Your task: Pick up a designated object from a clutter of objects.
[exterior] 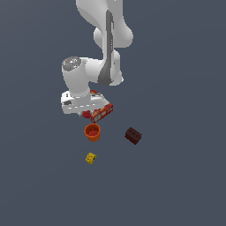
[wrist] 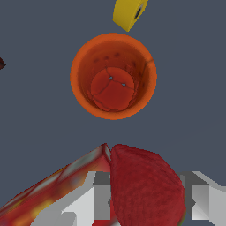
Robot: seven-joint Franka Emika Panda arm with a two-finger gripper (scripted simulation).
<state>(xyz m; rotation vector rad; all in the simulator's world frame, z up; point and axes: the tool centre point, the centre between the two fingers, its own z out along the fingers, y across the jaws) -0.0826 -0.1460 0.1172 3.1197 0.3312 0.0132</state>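
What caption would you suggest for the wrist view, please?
Pincer astride the strawberry beside the printed box, orange cup beyond.

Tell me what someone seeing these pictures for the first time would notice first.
The white robot arm dominates the exterior view, bent down over the red-and-yellow printed box. In the wrist view a big red strawberry sits between the fingers of the gripper, beside that box. Just beyond stands the upright, empty orange cup, with a small yellow block past it.
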